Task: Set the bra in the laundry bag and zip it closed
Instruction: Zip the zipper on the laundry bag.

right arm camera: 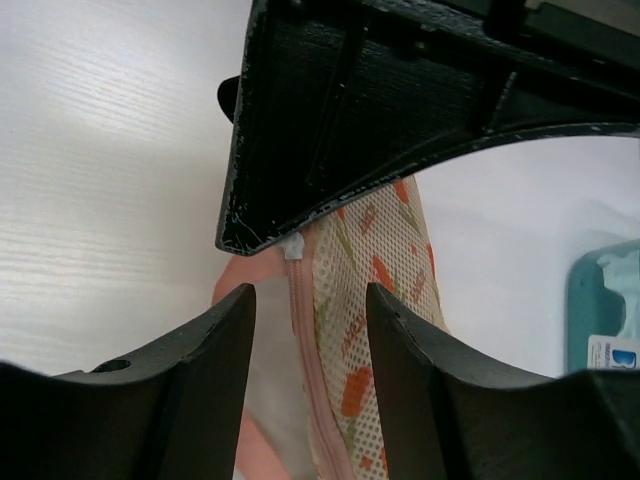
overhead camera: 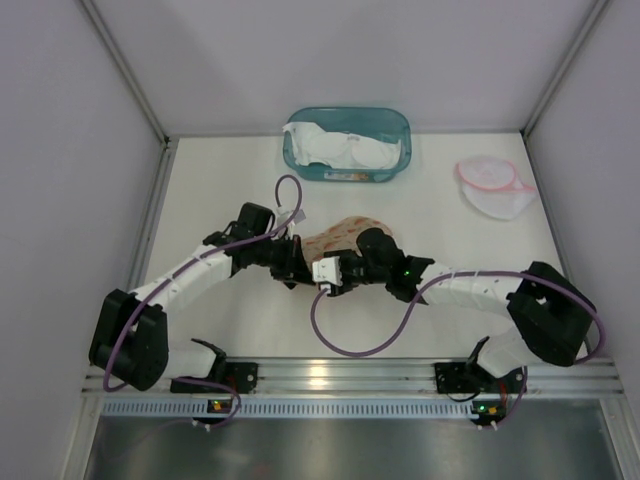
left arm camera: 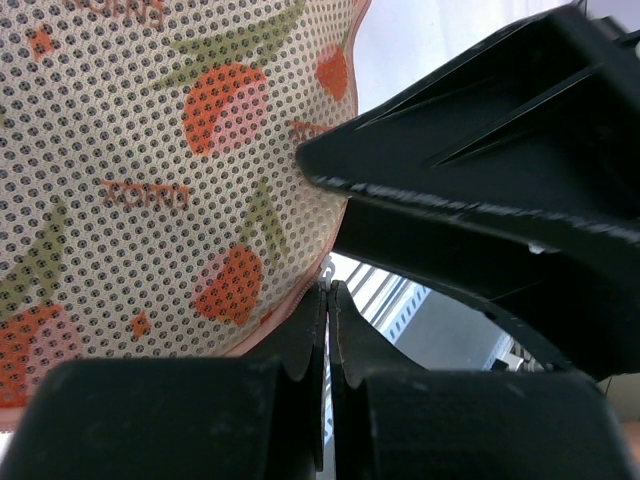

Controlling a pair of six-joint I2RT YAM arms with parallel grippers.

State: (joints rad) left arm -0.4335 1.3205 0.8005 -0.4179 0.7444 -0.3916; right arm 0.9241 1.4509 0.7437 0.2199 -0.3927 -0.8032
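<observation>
The laundry bag (overhead camera: 335, 235), cream mesh with a red fruit print and pink trim, is held up off the table centre between both arms. My left gripper (overhead camera: 298, 262) is shut, its tips (left arm camera: 328, 290) pinching the small white zipper pull (left arm camera: 327, 268) at the bag's edge (left arm camera: 150, 170). My right gripper (overhead camera: 347, 266) is open; its fingertips (right arm camera: 308, 292) straddle the pink zipper seam (right arm camera: 303, 340) without touching it, just below the slider (right arm camera: 295, 247) and the left gripper's finger (right arm camera: 350, 120). The bra is hidden; I cannot see inside the bag.
A teal basket (overhead camera: 395, 120) with white garments stands at the back centre. A white mesh pouch (overhead camera: 495, 188) with pink trim lies at the back right. Purple cables loop around both arms. Grey walls close in on three sides.
</observation>
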